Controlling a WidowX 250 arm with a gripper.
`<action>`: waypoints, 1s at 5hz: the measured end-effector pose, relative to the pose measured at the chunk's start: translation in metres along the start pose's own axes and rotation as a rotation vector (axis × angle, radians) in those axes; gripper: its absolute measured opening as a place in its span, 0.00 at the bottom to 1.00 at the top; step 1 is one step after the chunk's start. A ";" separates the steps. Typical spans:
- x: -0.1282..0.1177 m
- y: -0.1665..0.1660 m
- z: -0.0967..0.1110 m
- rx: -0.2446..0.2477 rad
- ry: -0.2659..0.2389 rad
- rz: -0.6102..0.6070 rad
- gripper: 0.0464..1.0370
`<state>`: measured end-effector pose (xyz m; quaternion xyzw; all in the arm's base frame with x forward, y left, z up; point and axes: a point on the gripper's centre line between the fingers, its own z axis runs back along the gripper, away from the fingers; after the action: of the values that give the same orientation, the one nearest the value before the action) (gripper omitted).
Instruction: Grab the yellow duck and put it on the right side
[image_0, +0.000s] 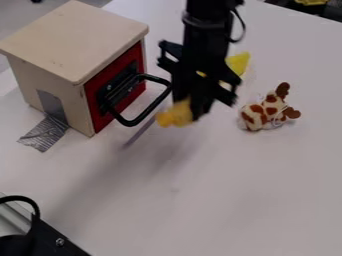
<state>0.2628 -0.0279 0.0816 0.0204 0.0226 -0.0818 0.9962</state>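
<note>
Sitting at the lower left corner, a black and metal piece (57, 237) shows beside a curved black cable (20, 198). Above it, grey tape (43, 134) runs from a cream-topped box (73, 40) onto the pale desk (267, 190). The box's red door (101, 120) faces right and carries a black loop handle (153, 105) that juts toward the middle.

Just right of that handle, the yellow duck (175, 115) is in the jaws, held off the desk, with its orange-yellow part poking out to the left. A soft shadow (160, 155) falls below. The black arm (204, 35) comes in from the top edge, nearly upright, its black gripper (194, 111) pointing down. The jaws are closed around the duck.

Behind the arm, toward its right, a second yellow thing (238, 64) is partly hidden. Farther right, well apart from the duck, a white plush toy (264, 111) with brown patches rests on the desk.
</note>
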 end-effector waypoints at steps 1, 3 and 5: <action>-0.005 -0.033 -0.004 0.000 0.000 -0.062 0.23; -0.016 -0.059 -0.028 0.080 -0.028 -0.069 0.27; -0.015 -0.062 -0.019 0.097 -0.128 -0.022 0.88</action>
<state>0.2371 -0.0853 0.0614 0.0629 -0.0448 -0.0948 0.9925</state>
